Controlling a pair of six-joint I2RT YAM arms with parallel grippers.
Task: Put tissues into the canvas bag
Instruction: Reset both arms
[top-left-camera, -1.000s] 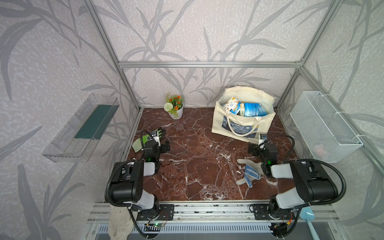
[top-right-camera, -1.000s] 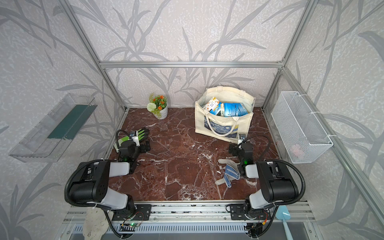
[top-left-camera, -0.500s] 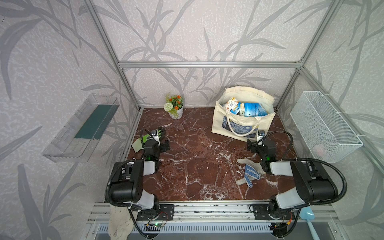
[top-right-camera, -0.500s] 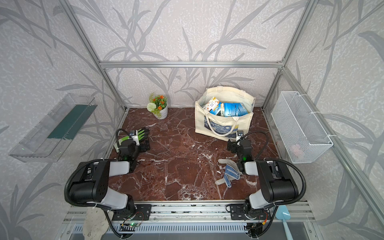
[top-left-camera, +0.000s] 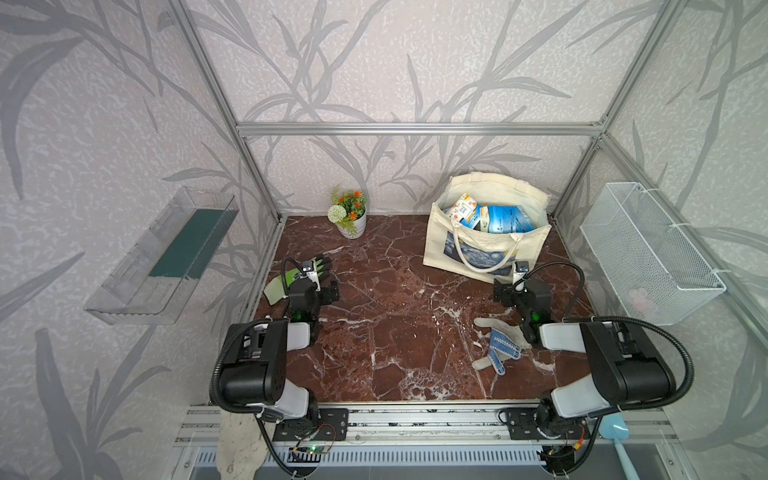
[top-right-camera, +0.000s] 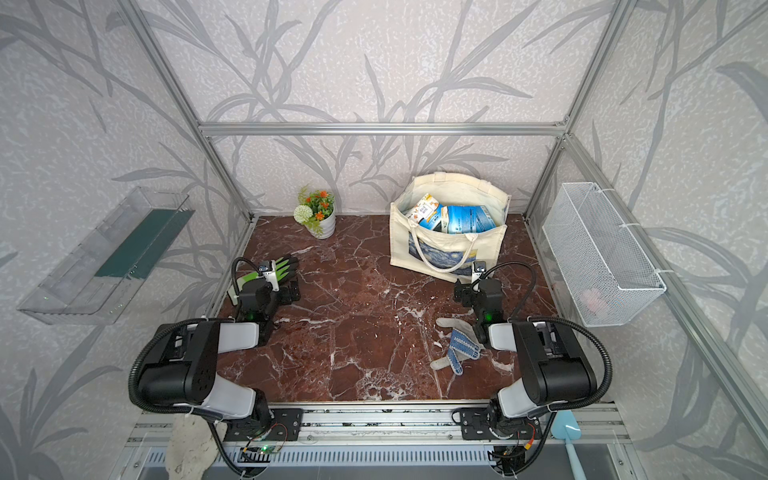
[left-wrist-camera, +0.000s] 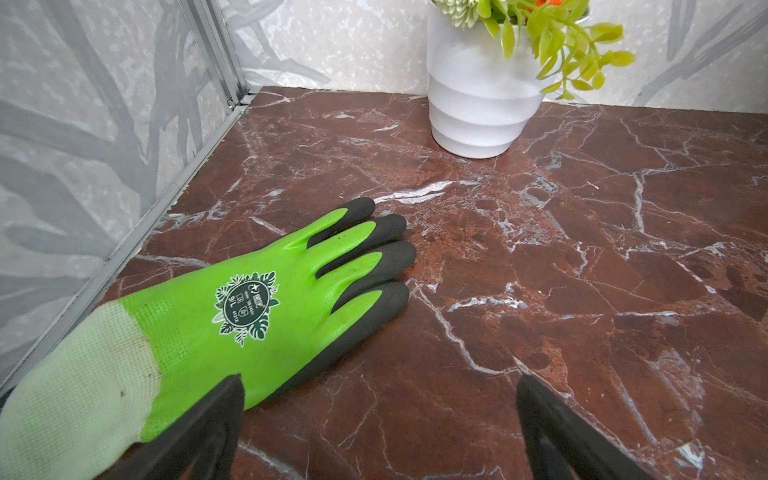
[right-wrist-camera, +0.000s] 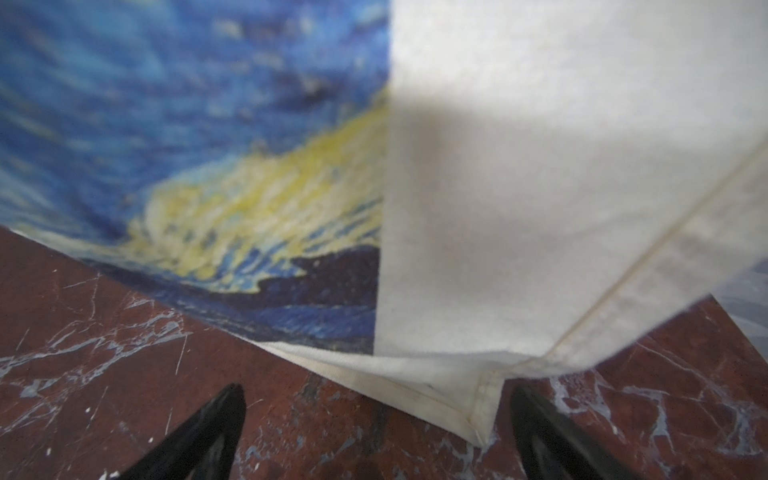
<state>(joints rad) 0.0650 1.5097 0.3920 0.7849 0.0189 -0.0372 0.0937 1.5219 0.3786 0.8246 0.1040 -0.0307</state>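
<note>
I see the tissues packed in the open mouth of the bag, with blue and white packs showing over its rim in both top views. The bag stands upright at the far right of the table, near the back wall, a rope handle draped down its printed front. My right gripper sits low just in front of the bag's near bottom corner, jaws spread wide and holding nothing. I cannot tell whether a finger touches the fabric. Beside that arm, nearer the base, a dotted glove lies flat on the marble. On the left, my left gripper is also spread and empty, low over the table, with one finger above the edge of a green glove that lies flat by the left wall. Beyond it a white pot of flowers stands at the back. A wire basket hangs on the right wall and a clear shelf on the left.
</note>
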